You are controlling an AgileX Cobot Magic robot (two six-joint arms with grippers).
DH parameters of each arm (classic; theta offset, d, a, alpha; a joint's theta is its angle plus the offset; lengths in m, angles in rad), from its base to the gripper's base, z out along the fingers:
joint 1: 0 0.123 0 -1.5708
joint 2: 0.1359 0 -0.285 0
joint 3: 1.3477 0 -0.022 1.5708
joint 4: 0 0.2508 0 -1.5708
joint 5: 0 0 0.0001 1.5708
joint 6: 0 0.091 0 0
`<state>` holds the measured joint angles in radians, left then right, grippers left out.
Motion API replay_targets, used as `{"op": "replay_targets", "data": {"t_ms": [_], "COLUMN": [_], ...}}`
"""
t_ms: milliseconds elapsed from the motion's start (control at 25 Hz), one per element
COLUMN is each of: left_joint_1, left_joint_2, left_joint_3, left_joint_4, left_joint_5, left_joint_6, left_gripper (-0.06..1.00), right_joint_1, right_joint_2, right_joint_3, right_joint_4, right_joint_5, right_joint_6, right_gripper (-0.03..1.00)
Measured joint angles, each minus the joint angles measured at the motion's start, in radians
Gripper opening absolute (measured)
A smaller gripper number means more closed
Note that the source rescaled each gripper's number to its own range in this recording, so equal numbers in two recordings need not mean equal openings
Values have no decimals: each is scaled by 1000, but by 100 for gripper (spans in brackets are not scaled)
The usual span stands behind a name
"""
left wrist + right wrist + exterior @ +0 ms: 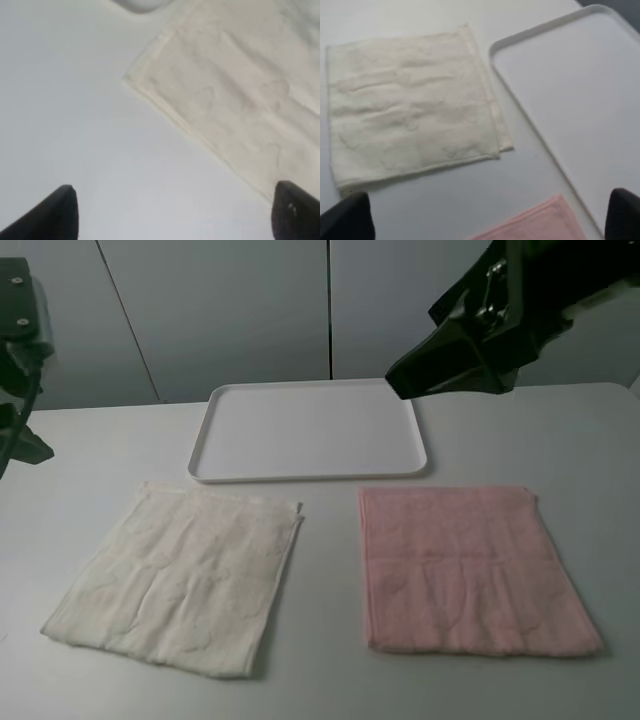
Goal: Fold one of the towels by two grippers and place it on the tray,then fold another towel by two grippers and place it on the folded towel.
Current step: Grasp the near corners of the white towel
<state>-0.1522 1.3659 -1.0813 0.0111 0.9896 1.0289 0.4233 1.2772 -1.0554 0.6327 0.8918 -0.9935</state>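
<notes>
Step one not begun: nothing is folded. Cream towel (175, 580) is laid flat on the counter (330, 660) at 7 o'clock, pink towel (475, 570) at 5, tray (300, 430) at 12. Left gripper (177, 215) and right gripper (485, 217) are held wide, empty. Next, two cream corners likely need pinching.

The right arm (500, 310) is a bulky, glossy black shell with angular faces and a glint of bare metal set back from its gripper. The left arm (18, 335) is black too, with two pale round screws (17, 281). The left gripper (177, 215) and right gripper (485, 217) end in matte black, rounded fingertips (60, 212).
</notes>
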Motion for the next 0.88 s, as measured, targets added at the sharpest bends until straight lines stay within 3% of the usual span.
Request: {"op": "replay_targets", "data": {"t_ms": [80, 320, 640, 880], "left_joint_1": [-35, -69, -71, -71], "left_joint_2": [16, 59, 65, 64], "left_joint_3": [0, 84, 437, 568], "left_joint_4": [46, 76, 298, 301], "left_joint_5": [4, 8, -103, -243], "left_joint_6": [26, 187, 230, 230], "left_gripper": [99, 99, 99, 99], "right_joint_1": [86, 274, 446, 541], "right_joint_2": [43, 148, 262, 378], "right_joint_3": [-5, -5, -6, -6], "right_joint_4": [-64, -242, -308, -316], "right_joint_5": [-4, -16, -51, -116], "right_joint_6": [8, 99, 140, 182], "right_gripper": [100, 100, 100, 100]}}
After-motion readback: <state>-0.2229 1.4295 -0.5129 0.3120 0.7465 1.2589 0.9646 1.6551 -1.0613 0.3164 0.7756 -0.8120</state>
